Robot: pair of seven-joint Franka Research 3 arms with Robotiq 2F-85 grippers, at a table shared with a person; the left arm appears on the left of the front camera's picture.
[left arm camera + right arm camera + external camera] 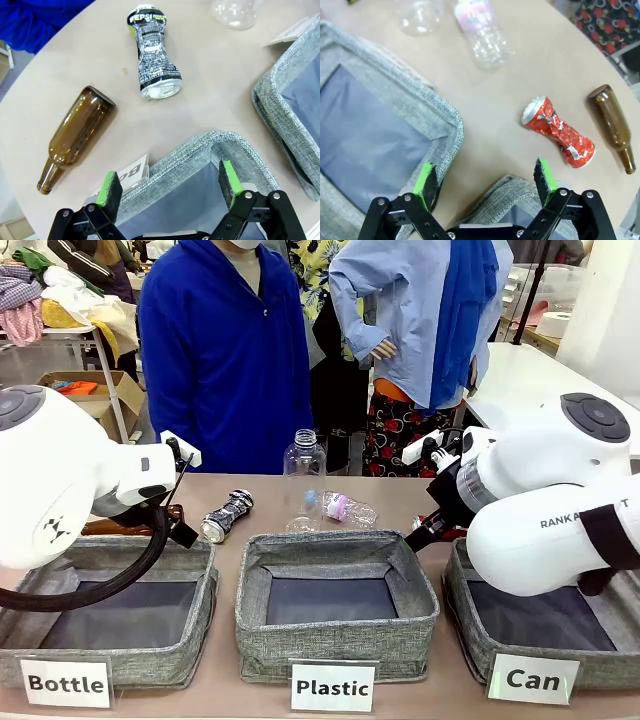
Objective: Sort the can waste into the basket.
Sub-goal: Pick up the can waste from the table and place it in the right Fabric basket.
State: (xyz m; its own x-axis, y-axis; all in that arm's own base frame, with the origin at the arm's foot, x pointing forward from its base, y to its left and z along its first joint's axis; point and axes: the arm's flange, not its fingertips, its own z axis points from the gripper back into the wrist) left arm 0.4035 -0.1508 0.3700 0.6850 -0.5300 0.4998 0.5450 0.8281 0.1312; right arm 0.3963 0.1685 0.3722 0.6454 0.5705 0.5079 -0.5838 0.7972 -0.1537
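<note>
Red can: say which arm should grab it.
Right. The red can lies just ahead of the open right gripper, near the Can basket; the left gripper hovers by the Bottle bin.

Red can (558, 131), black-silver can (152, 52)

Behind the beige table (398, 492) stand a white table (530, 375), a cardboard box (128, 392) and heaped clothes (70, 298).

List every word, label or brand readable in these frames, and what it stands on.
"Bottle": white front label of the left bin.
"Plastic": white front label of the middle bin.
"Can": white front label of the basket.
"PEPSI": on the black-and-silver can.
"RANKA": on the right arm, rest hidden.
Red can: white marks unreadable.
</note>
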